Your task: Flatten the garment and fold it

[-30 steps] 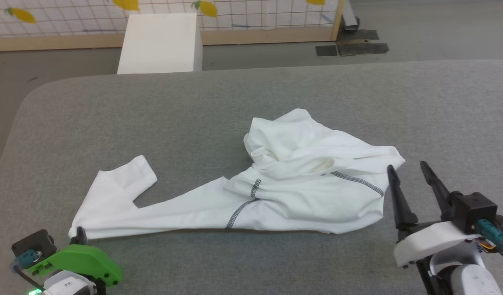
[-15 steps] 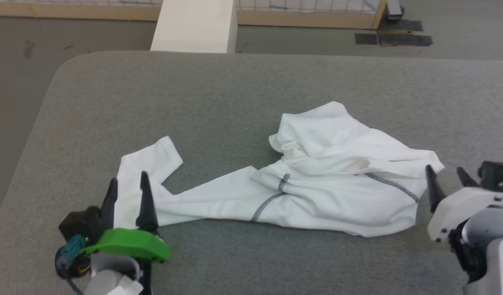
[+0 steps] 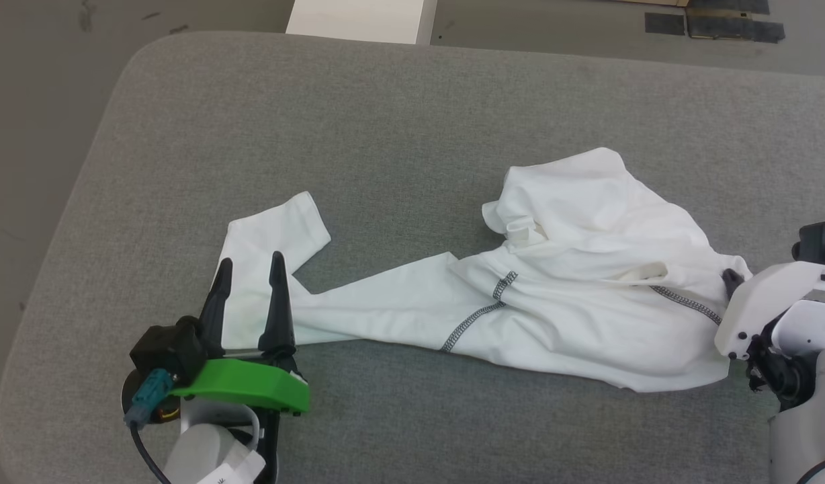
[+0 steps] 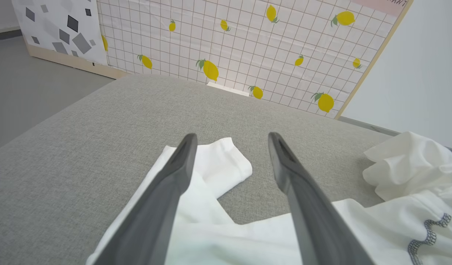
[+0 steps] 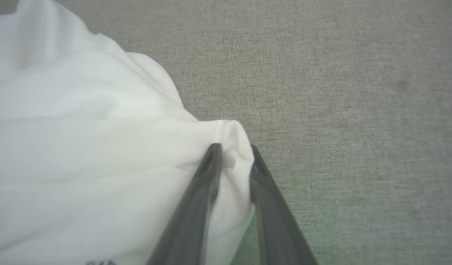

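Though limp, rumpled white garment (image 3: 587, 302) fold in right pincer (image 5: 235, 151); left pincer (image 3: 250, 260) agape.

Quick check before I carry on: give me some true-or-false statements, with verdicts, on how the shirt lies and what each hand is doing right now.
1. The left hand is open, with its fingers over the sleeve end of the white long-sleeved shirt with grey stitching. True.
2. The right hand is clear of the cloth. False: its fingers pinch a fold at the shirt's edge.
3. The shirt lies flat and smooth. False: it is stretched into a twisted band and bunched up toward the right hand.
4. The shirt rests wholly on the grey fabric-covered table, with no part hanging over an edge. True.
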`<state>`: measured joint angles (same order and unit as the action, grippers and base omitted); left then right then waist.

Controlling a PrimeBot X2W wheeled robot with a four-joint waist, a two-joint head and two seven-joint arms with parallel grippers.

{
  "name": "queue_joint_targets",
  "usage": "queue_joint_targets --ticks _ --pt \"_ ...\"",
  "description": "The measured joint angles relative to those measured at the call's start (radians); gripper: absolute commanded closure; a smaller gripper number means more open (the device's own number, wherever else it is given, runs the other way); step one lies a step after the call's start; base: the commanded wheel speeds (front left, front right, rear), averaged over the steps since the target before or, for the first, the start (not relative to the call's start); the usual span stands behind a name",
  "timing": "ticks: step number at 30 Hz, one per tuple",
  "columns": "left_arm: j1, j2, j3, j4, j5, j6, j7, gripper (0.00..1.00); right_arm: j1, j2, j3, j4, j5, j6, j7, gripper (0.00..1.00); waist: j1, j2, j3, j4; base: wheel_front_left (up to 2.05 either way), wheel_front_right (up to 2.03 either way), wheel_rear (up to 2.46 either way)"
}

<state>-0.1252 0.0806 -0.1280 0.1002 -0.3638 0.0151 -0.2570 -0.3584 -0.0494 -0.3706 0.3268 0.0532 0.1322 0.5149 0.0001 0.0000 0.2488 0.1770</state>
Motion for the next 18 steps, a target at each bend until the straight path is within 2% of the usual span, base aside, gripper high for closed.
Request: queue_joint_targets --ticks 6,13,18 --pt "0.002 -0.013 0.03 0.033 0.023 -0.024 0.0 0.0 0.035 0.003 -0.043 -0.07 0.012 0.0 -0.004 1.0 0.0 0.0 -0.021 -0.011 0.0 0.0 0.0" --pt "0.008 -0.019 0.047 0.06 0.038 -0.045 0.0 0.0 0.153 0.002 -0.267 -0.235 -0.055 0.0 -0.071 1.0 -0.0001 0.0 -0.077 -0.05 0.0 0.0 0.0" --pt "0.025 -0.022 0.047 0.08 0.039 -0.058 0.0 0.0 0.248 -0.001 -0.394 -0.238 -0.043 0.0 -0.053 1.0 -0.0002 0.0 -0.108 -0.088 0.0 0.0 0.0"
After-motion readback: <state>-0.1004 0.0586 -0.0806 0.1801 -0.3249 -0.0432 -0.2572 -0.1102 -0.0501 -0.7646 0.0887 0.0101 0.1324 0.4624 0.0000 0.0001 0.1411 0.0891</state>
